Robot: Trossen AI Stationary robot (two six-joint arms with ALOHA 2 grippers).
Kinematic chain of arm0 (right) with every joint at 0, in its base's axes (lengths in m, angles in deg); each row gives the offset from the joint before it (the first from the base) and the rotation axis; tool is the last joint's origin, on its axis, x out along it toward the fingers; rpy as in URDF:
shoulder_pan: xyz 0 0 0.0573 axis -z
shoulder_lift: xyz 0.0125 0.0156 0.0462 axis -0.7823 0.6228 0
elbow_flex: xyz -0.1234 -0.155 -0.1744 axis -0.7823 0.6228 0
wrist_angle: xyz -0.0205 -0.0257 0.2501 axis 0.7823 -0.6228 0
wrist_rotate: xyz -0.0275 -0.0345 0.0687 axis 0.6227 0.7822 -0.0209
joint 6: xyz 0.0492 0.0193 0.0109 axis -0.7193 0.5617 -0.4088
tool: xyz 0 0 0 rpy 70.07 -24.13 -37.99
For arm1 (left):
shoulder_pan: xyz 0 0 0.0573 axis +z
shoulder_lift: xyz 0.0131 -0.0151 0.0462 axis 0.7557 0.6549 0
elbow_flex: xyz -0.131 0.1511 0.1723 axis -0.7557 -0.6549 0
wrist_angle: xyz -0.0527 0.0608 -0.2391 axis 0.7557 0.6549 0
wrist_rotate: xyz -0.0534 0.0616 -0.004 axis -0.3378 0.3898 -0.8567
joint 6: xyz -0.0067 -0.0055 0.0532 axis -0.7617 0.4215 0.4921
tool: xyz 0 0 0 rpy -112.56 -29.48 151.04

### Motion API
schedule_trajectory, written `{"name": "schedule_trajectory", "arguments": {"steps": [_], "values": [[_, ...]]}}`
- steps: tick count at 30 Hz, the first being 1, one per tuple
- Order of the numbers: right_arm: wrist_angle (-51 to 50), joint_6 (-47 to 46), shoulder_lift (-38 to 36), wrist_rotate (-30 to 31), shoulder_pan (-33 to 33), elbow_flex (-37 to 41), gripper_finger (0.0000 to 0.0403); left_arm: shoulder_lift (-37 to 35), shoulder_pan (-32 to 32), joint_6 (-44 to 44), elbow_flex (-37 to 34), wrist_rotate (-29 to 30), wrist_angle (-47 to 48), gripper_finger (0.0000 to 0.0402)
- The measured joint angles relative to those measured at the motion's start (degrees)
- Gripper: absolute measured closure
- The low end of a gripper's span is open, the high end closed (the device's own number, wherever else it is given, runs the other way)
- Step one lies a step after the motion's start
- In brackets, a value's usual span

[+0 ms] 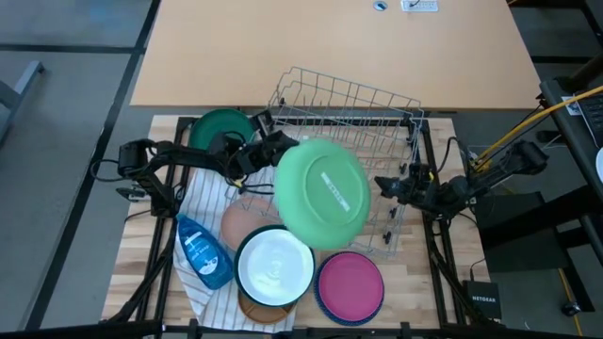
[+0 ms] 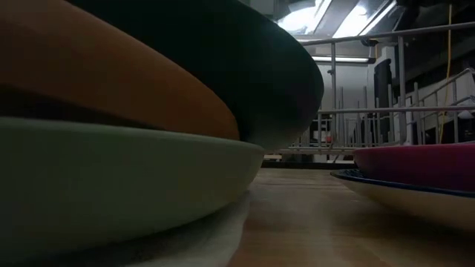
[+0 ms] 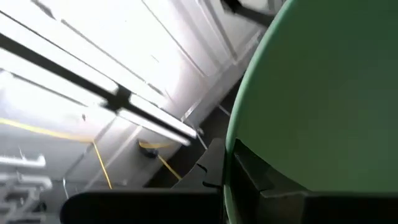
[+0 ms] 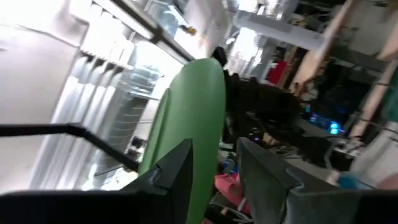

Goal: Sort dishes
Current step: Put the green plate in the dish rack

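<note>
Between the two grippers, lifted above the table (image 1: pixel 415 282), hangs 1 light green plate (image 1: pixel 323 193), underside up. Left gripper (image 1: pixel 273 155) is clamped on its rim; left wrist view shows a dark finger (image 3: pixel 261 180) pressed to the green face. Right gripper (image 1: pixel 388 185) sits just beside the plate's opposite edge, fingers apart, not gripping; right wrist view shows the plate edge-on (image 4: pixel 186 124) ahead of them. Count from high view: 1 dark green dish (image 1: pixel 219 127) behind left gripper; below the plate 1 white bowl (image 1: pixel 274 266), 1 magenta plate (image 1: pixel 350 284), 1 peach dish (image 1: pixel 243 224); 1 blue bottle (image 1: pixel 203 252); 1 wire rack (image 1: pixel 353 113). Low view alone shows a tan dish (image 2: pixel 111 74) stacked over a sage one (image 2: pixel 111 178).
</note>
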Motion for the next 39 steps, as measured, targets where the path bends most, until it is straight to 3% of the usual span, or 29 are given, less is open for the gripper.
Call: {"name": "schedule_trajectory", "arguments": {"steps": [12, 22, 39], "values": [[10.3, 0.4, 9.5, -5.2, 0.0, -0.4, 0.0274, -0.3, -2.7, 2.0, 0.0, -0.3, -2.8, 0.0401], [10.9, 4.7, 16.6, -15.3, 0.0, -8.0, 0.0274, -0.5, -3.5, 1.3, 0.1, -1.4, -3.0, 0.0401], [11.9, 4.8, 21.0, -17.5, 0.0, -10.4, 0.0274, -0.5, -6.5, 5.0, 0.1, -1.6, -2.6, 0.0401]]}}
